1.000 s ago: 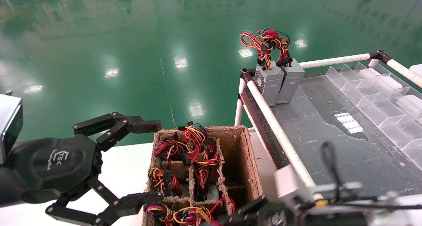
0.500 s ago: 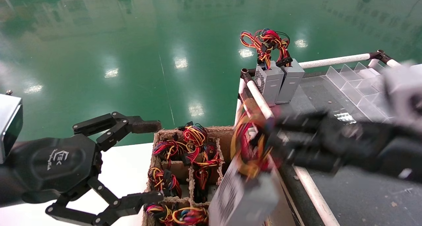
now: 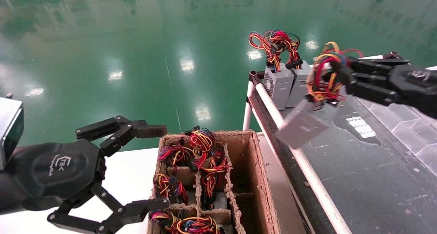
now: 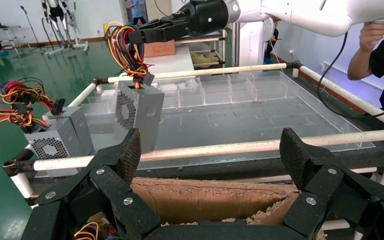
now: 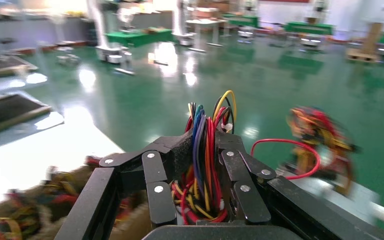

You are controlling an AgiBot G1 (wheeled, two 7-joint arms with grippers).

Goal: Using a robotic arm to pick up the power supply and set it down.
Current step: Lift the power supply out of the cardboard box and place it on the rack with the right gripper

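Green glossy floor (image 3: 136, 56) behind everything. Dark-topped table (image 3: 368, 159) on the right, railed with white tubes (image 3: 293, 148); clear plastic divider tray (image 4: 240, 90) along its far side, compartments look bare as far as visible.

Brown cardboard divider box (image 3: 259, 172) at bottom centre on a white surface (image 3: 133, 165), just beside the table's rail. Cells hold power units stood on end with coloured wire bundles (image 3: 191, 152) poking up; right-hand column of cells dark, no wires showing there (contents not readable).

Two grey units (image 3: 288, 85) upright side by side at the table's far-left corner, wires bunched on top.

Right gripper (image 3: 336, 77) up over the table's left part, fingers (image 5: 240, 175) clenched on the wire bundle (image 5: 205, 170) of the power supply (image 3: 300, 126). Box hanging tilted below the wires, in the air, over the rail and table edge, near the two standing units but apart from them. Vent side visible in left wrist view (image 4: 137, 112).

Left gripper (image 3: 155, 167) parked low on the left beside the cardboard box, fingers (image 3: 146, 131) spread wide, holding nothing.
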